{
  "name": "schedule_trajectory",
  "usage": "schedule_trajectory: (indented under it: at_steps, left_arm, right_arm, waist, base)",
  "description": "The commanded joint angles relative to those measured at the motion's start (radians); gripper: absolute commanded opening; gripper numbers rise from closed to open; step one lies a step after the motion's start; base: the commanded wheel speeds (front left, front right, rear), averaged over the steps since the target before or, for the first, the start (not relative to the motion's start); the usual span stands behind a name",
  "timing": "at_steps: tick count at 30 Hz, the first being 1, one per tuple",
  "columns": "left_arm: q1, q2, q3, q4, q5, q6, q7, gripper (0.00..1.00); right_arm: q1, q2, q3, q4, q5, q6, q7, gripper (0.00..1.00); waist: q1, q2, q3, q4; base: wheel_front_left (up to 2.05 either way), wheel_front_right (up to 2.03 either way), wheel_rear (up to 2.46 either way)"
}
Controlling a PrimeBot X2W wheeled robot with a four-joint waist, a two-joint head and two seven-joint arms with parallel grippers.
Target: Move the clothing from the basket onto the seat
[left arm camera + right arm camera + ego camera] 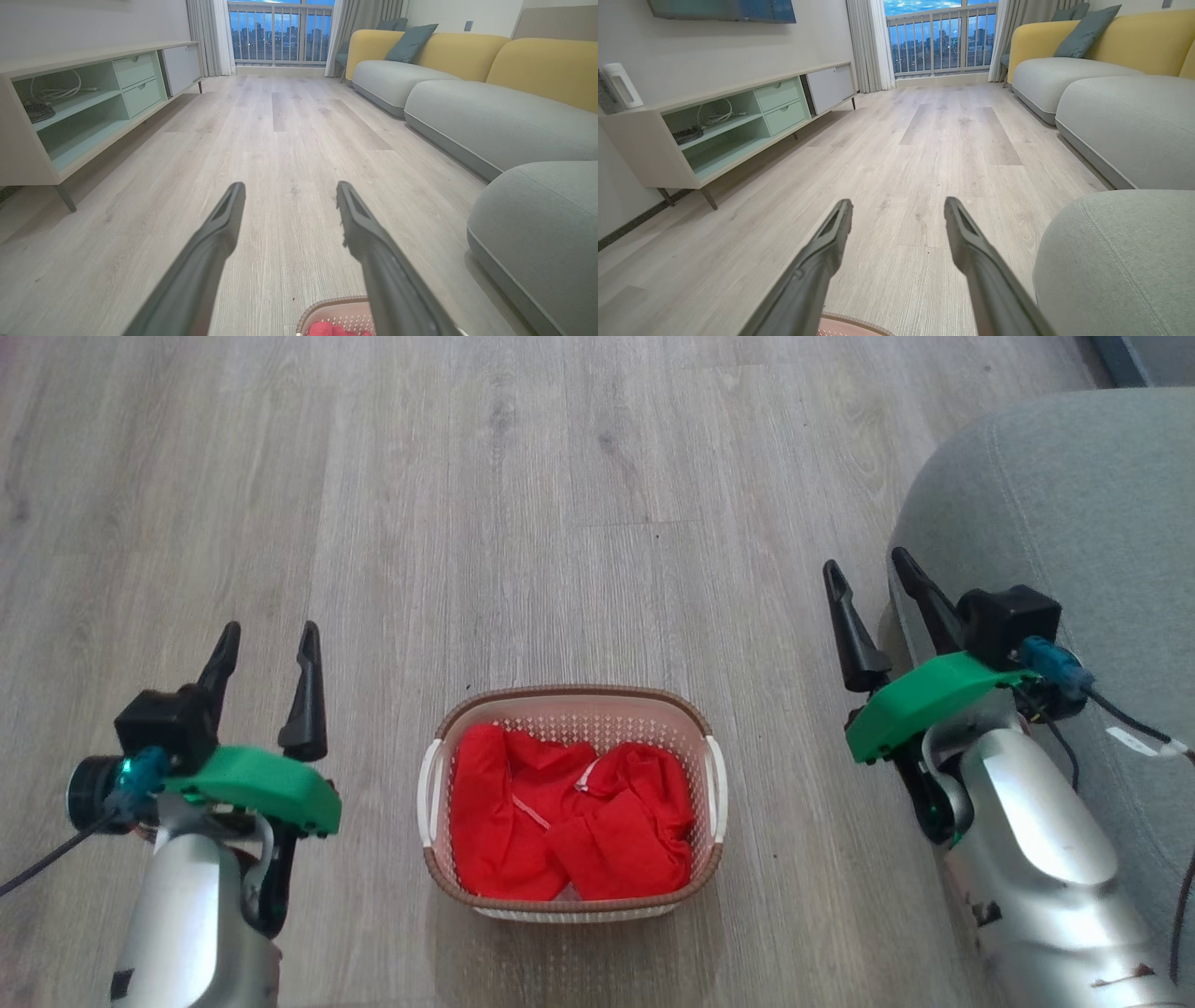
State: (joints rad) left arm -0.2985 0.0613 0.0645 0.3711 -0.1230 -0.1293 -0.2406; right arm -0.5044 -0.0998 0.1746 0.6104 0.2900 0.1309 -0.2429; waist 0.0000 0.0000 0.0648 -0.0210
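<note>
Your left gripper point(269, 633) stands with its two dark fingers spread wide and nothing between them. Your right gripper point(866, 563) is likewise spread and empty. Both hang above the floor point(560, 476), one on each side of the basket point(579, 692), and neither touches it. In the head view the left gripper sits to the left of the basket, fingertips pointing past its far rim. The right gripper sits farther out on the right, just beside the rounded edge of the seat point(1074, 504). The clothing point(569, 821) lies bunched inside the basket and covers most of its floor. It sits between the two grippers and nearer to the robot than either pair of fingertips. Expect the clothing to be light, soft and limp: it should sag and trail when lifted, and it offers no stiff edge. Take hold on a raised fold near the middle of the heap. Avoid the thin white trim point(532, 814), which may slip free or bring up only one layer. Pinch deep enough to gather several layers at once. The basket is probably light too, so fabric caught on its perforated wall could drag or tip it. Lift straight up until the fabric clears the rim. The seat lies to the right of the basket with bare floor between them, so the right gripper likely has the shorter carry.
</note>
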Motion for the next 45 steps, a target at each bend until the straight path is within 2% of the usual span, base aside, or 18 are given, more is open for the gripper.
schedule_trajectory:
  at_steps: [1,15,25,36,45]
  left_arm:
    - [-0.060,0.018,0.033,-0.027,0.033,-0.001,-0.019,1.00]
    - [-0.054,0.005,0.070,0.018,0.041,-0.001,-0.021,1.00]
    - [-0.059,-0.003,0.063,0.034,0.038,-0.001,-0.021,1.00]
    - [-0.114,-0.007,-0.038,0.051,0.000,-0.001,-0.021,1.00]
    - [-0.208,-0.010,-0.116,0.063,-0.036,-0.001,-0.021,1.00]
  right_arm:
    - [-0.053,0.000,0.019,-0.019,-0.034,0.000,-0.017,1.00]
    - [-0.034,0.017,-0.064,-0.003,-0.074,0.000,-0.019,1.00]
    - [-0.041,0.030,-0.077,-0.021,-0.088,0.000,-0.019,1.00]
    - [-0.107,0.036,-0.108,-0.116,-0.107,0.000,-0.019,1.00]
    - [-0.196,0.041,-0.186,-0.223,-0.128,0.000,-0.019,1.00]
  waist:
    - [0.0000,0.0000,0.000,-0.001]
    - [0.0000,0.0000,-0.005,-0.003]
    - [0.0000,0.0000,0.019,-0.008]
    - [0.0000,0.0000,0.189,-0.012]
    - [0.0000,0.0000,0.418,-0.019]
  base:
    - [0.00,0.00,0.00]
    - [0.00,0.00,0.00]
    - [0.00,0.00,0.00]
    - [0.00,0.00,0.00]
    - [0.00,0.00,0.00]
